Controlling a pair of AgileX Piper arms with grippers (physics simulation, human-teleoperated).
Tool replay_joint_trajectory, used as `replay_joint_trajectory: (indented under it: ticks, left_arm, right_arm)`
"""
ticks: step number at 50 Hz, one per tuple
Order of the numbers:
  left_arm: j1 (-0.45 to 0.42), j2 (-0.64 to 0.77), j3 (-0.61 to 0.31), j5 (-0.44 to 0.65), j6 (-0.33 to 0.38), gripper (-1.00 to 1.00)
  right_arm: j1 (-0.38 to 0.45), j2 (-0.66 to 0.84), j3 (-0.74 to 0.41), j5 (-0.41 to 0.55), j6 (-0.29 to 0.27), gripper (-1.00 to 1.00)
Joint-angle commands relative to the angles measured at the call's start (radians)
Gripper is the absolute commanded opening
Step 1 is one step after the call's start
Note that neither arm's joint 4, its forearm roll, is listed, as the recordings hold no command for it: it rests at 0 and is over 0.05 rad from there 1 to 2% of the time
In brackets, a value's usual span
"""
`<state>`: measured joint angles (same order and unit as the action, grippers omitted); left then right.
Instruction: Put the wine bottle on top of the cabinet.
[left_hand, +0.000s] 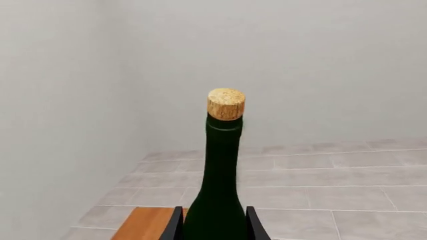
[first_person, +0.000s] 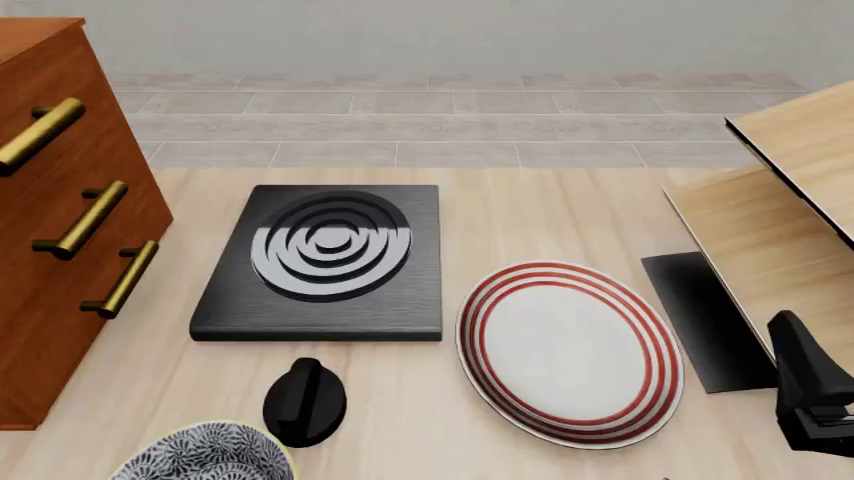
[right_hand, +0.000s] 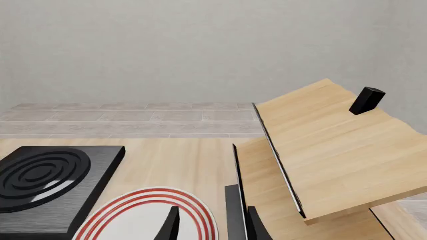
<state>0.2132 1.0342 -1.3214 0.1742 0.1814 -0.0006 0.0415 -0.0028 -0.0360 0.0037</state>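
Observation:
In the left wrist view the wine bottle (left_hand: 220, 170), dark green with a tan cork (left_hand: 225, 103), stands upright between my left gripper's (left_hand: 215, 227) two black fingers (left_hand: 175, 226), which are shut on its body. A corner of the reddish-brown cabinet's top (left_hand: 143, 223) shows just below and beside the bottle. In the front view the cabinet (first_person: 54, 300) with its brass handles (first_person: 80, 220) stands at the left edge; the bottle and left gripper are out of that view. My right gripper (right_hand: 213, 227) is open and empty at the table's right side; its arm (first_person: 811, 395) shows in the front view.
A black burner plate (first_person: 320, 262) lies mid-table beside a red-ringed white plate (first_person: 570, 350). A squat black knob (first_person: 306, 402) and a patterned bowl (first_person: 200, 458) are at the front left. A pale slanted wood panel structure (first_person: 787, 210) stands on the right.

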Motion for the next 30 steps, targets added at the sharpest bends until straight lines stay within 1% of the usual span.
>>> replay_joint_trajectory:
  ticks: [1, 11, 25, 30]
  left_arm:
    - [0.042, -0.018, 0.011, -0.005, 0.020, -1.00]
    - [0.080, -0.024, 0.034, -0.018, 0.018, -1.00]
    - [0.143, -0.038, 0.093, -0.046, 0.021, -1.00]
    - [0.160, -0.044, 0.109, -0.059, 0.009, -1.00]
  right_arm:
    - [0.000, 0.000, 0.000, 0.000, 0.000, 1.00]
    - [0.000, 0.000, 0.000, 0.000, 0.000, 1.00]
    - [0.000, 0.000, 0.000, 0.000, 0.000, 1.00]
    - [0.000, 0.000, 0.000, 0.000, 0.000, 1.00]
